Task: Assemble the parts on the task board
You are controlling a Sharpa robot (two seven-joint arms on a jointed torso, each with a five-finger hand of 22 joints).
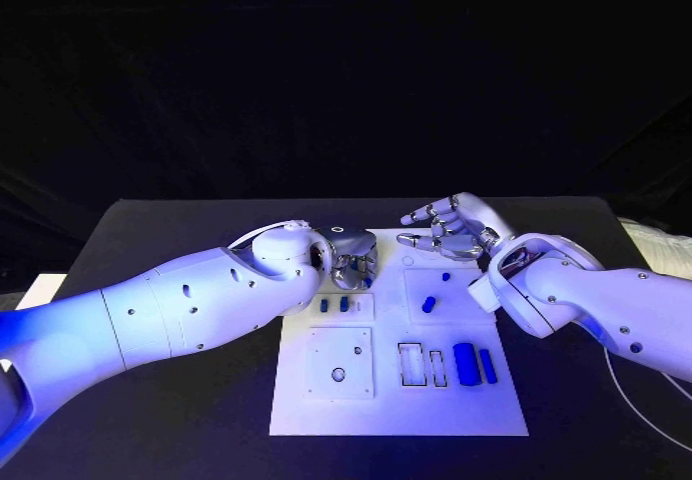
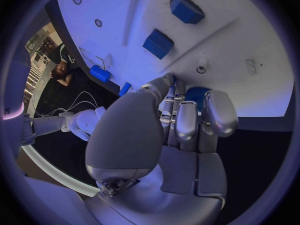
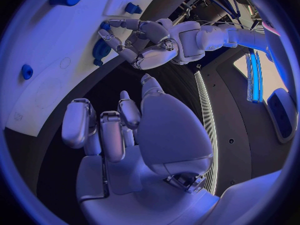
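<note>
Pickup looks to be the step in hand — the left hand (image 1: 346,258) sits at the board's 11 o'clock corner, fingers curled down around a blue part (image 2: 197,96) on the task board (image 1: 397,410); whether it truly grips it I cannot tell. The right hand (image 1: 454,225) hovers at 1 o'clock, fingers apart and empty. Next, judging by this — a firm close, then a lift toward a free slot on the board

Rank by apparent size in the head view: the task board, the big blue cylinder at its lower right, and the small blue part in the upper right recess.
1. task board
2. big blue cylinder
3. small blue part
</note>
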